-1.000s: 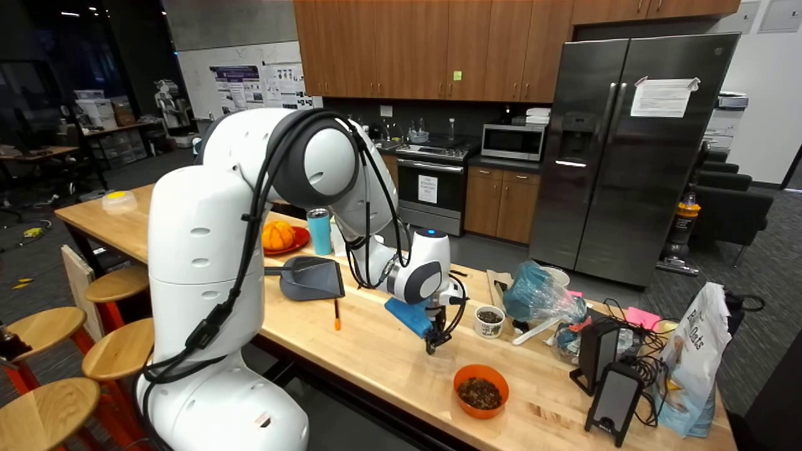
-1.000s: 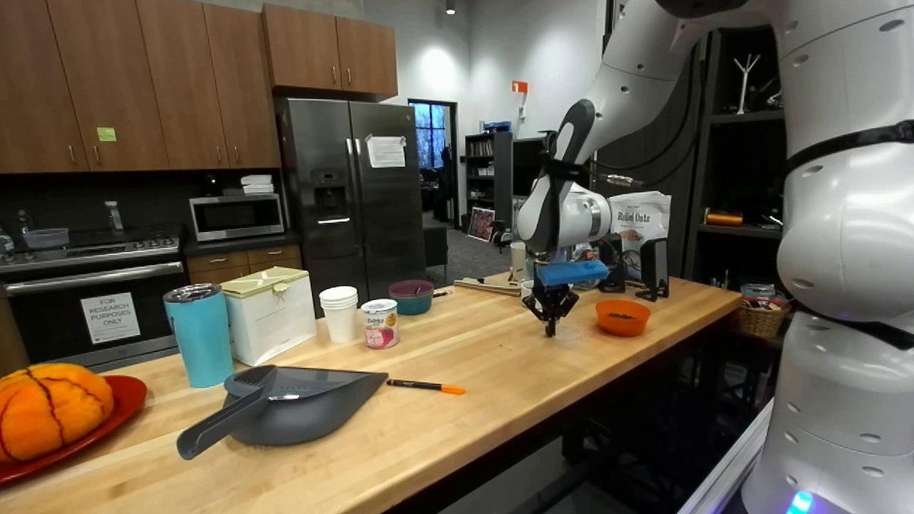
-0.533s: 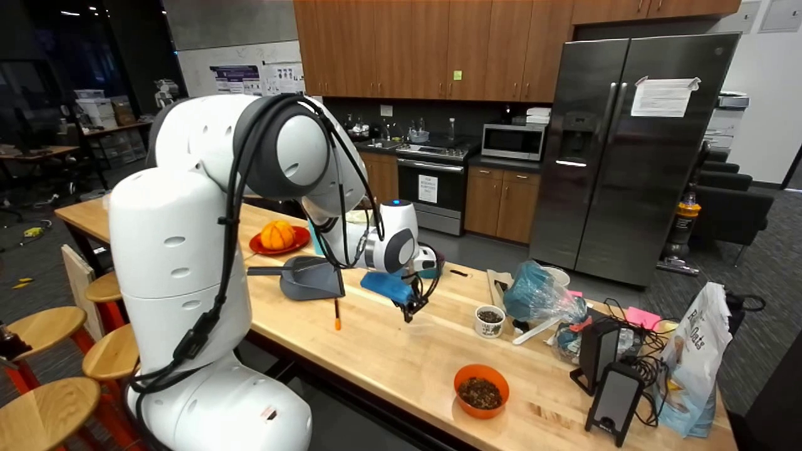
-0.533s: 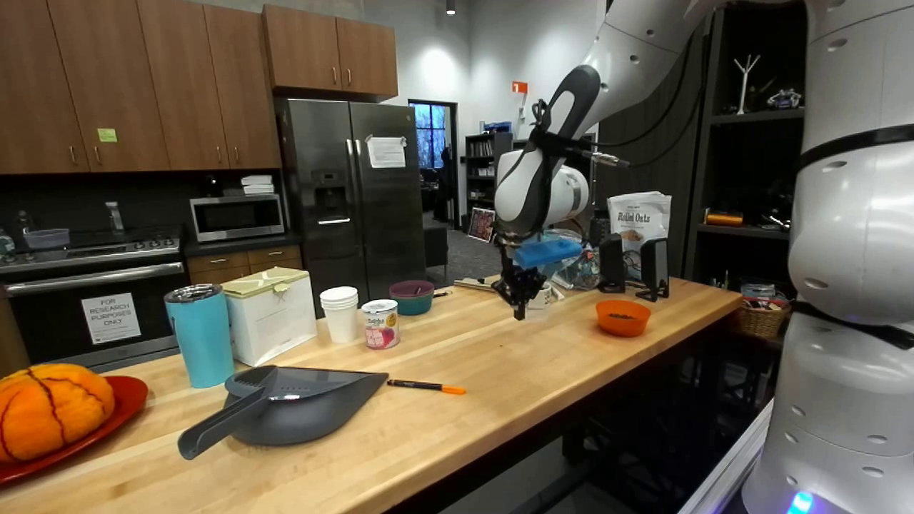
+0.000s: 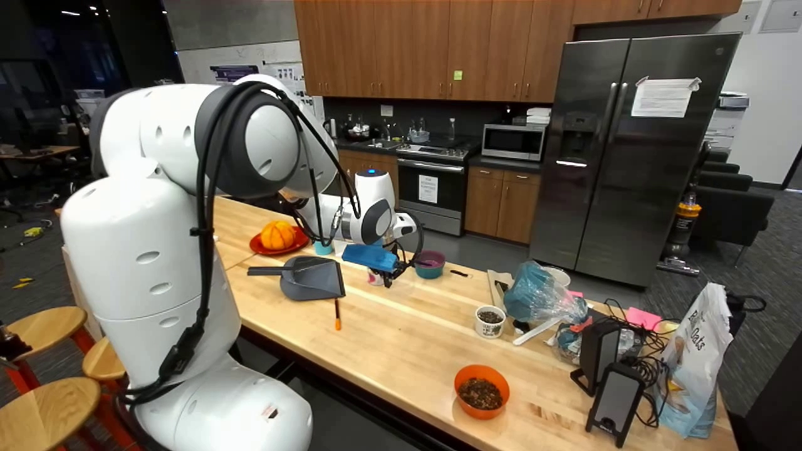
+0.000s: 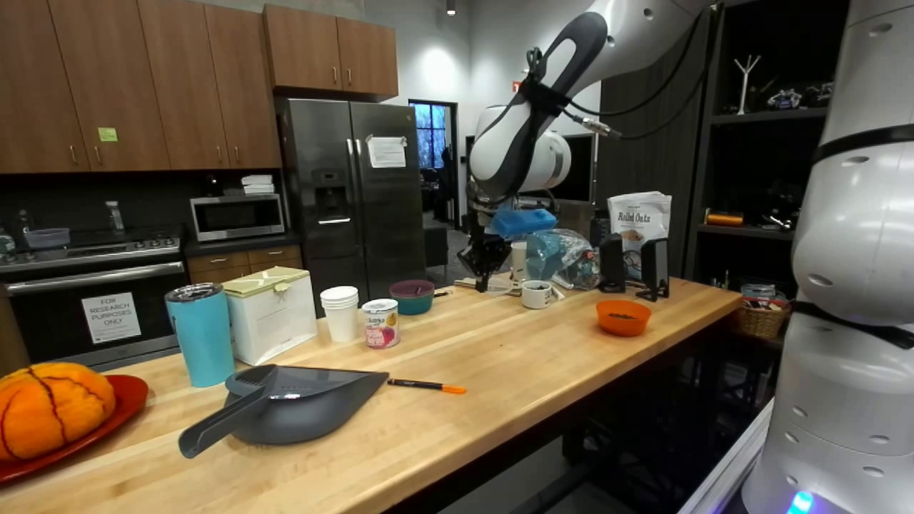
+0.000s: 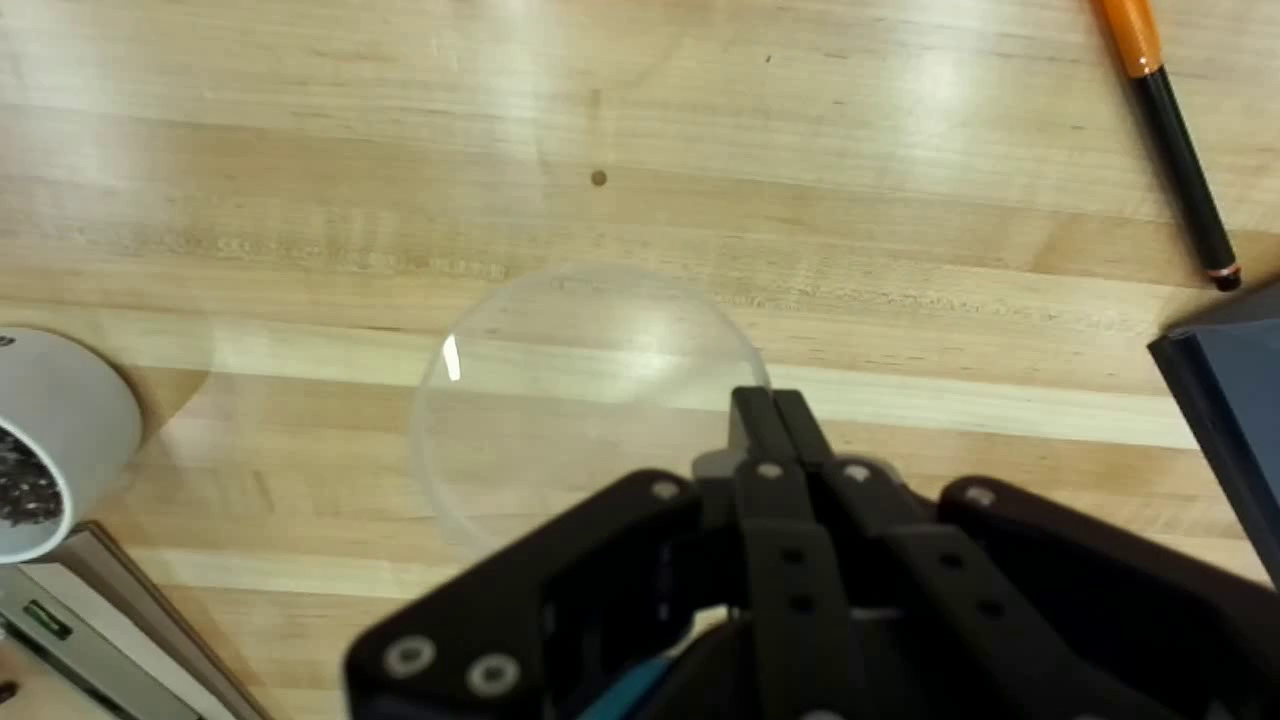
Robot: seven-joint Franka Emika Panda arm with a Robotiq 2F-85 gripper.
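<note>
My gripper (image 5: pixel 387 285) is shut on the edge of a clear round plastic lid (image 7: pixel 590 400) and holds it above the wooden table. In the wrist view the fingertips (image 7: pixel 768 393) pinch the lid's rim, and the lid extends to the left. The lid shows faintly in an exterior view (image 6: pixel 504 286). A blue block (image 5: pixel 369 257) is fixed on the gripper's side. A white cup with dark loose contents (image 5: pixel 489 329) stands on the table, apart from the gripper; it also shows in the wrist view (image 7: pixel 95 410). A teal and purple bowl (image 6: pixel 415 304) is nearby.
An orange bowl with dark contents (image 6: pixel 621 326) stands near the table edge. A grey dustpan (image 6: pixel 307 417) and an orange-black pen (image 6: pixel 427 386) lie on the table. A pink-labelled can (image 6: pixel 381 328), paper cups (image 6: pixel 340 318), speakers (image 5: pixel 614 401) and an oats bag (image 5: pixel 692 357) stand around.
The arm has swung away from the orange bowl, moving the gripper and lid left and upward in both exterior views. The lid stays gripped. The things on the table have not moved.
</note>
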